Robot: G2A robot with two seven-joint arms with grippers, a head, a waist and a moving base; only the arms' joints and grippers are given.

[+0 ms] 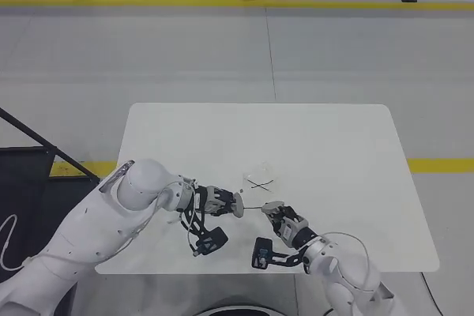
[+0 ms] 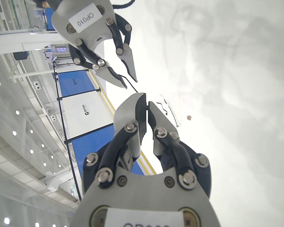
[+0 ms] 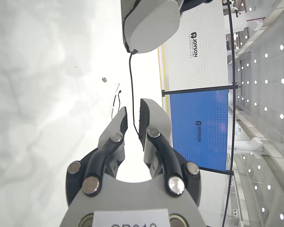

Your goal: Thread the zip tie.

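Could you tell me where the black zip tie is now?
The zip tie is over the table's near middle: the left gripper pinches one end; the other lies between the right gripper's open fingers.

Left arm (image 1: 134, 197), right arm (image 1: 340, 268): glossy white rounded shells, white cables (image 1: 193, 229) looped at wrists. Left tool (image 2: 146, 99), right tool (image 3: 133, 105): grey metal bodies, black linkage bars, silver screws (image 2: 130, 126), ribbed black pads (image 3: 143, 116), white printed labels (image 3: 130, 218).
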